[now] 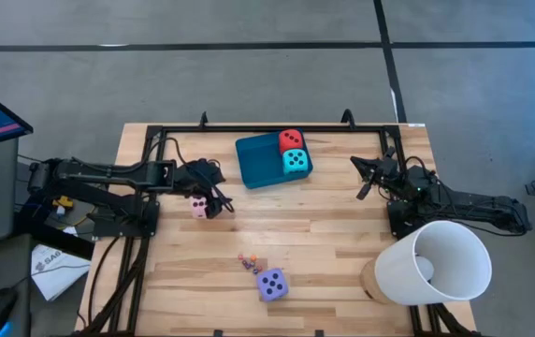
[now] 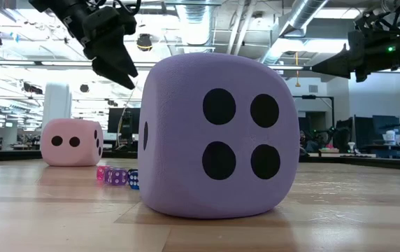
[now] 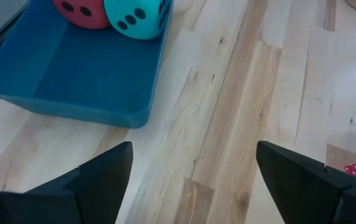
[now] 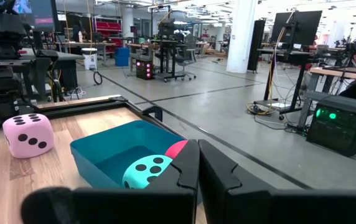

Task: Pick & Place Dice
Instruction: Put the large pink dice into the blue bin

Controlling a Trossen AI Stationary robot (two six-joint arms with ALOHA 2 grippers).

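1. Four large dice were in view: a red die (image 1: 290,139) and a turquoise die (image 1: 295,161) sat touching each other in the right end of the teal tray (image 1: 253,159) at upper centre of the high view; a pink die (image 1: 198,207) rested on the table left of centre; a purple die (image 1: 271,284) lay near the lower edge, showing four pips in the low view.
2. Several tiny dice (image 1: 248,261), red, pink and blue, formed one cluster just up and left of the purple die.
3. Two grippers were present. The left gripper (image 1: 213,199) hung just above and right of the pink die with its fingers spread wide and nothing between them. The right gripper (image 1: 365,177) waited at the right of the frame, off the tray, fingers pressed together and empty.
4. One white cylindrical bin (image 1: 433,264) stood upright at lower right, on the table.
5. Open boards separated the tray, the pink die and the purple die; the left half of the tray floor was bare.
6. Pale wooden planks made up the table (image 1: 342,234), bordered by a black frame; grey floor with dark lines surrounded it.
7. Beyond the table stood workbenches, monitors and ceiling ducts.
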